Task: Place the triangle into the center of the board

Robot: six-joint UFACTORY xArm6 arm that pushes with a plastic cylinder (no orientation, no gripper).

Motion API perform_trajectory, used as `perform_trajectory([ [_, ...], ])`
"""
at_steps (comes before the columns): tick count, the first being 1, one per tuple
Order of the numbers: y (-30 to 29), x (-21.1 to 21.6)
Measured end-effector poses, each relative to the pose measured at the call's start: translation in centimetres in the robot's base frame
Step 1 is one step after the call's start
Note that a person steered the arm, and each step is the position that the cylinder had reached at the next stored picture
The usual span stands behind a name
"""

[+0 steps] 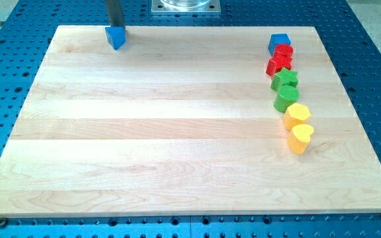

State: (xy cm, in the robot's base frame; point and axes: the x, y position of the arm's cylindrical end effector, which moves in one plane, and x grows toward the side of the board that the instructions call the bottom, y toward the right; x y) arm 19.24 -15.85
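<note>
- The blue triangle block (116, 38) lies on the wooden board (177, 132) close to the board's top edge, toward the view's top left, well away from the board's middle.
- One flat blue face of the triangle looks toward the view's bottom, and its narrow end points down toward the board's centre.
- My tip (114, 27) comes down from the view's top as a straight dark rod and meets the triangle at its upper side, touching it or just short of touching; the exact contact is hidden behind the block.
- There is no hand or set of jaws on this arm, only the plain rod, so nothing is spread, pressed together or pinching.
- All the other blocks stand in a slanted column near the board's right edge, well apart from the triangle and the tip.
- At the head of that column sits a blue cube (278, 43).
- Just below it are a red block (284, 52) and a second red block (277, 65), touching one another; their exact shapes are hard to make out.
- Next comes a green star-like block (284, 80), with a rounded green block (286, 99) just beneath it.
- Lowest are a yellow block (296, 116) and a yellow heart-shaped block (301, 138), one just beside the other.
- The board rests on a blue perforated table (368, 59), and a metal mount (185, 6) shows at the view's top edge.
</note>
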Motion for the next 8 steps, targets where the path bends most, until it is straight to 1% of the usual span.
perform_trajectory([
  [1,0.0,0.8],
  [3,2.9,12.8],
  [4,1.6,13.4],
  [5,-1.8,12.6],
  [6,-2.5,15.7],
  [7,3.6,16.4],
  [8,10.4,19.0],
])
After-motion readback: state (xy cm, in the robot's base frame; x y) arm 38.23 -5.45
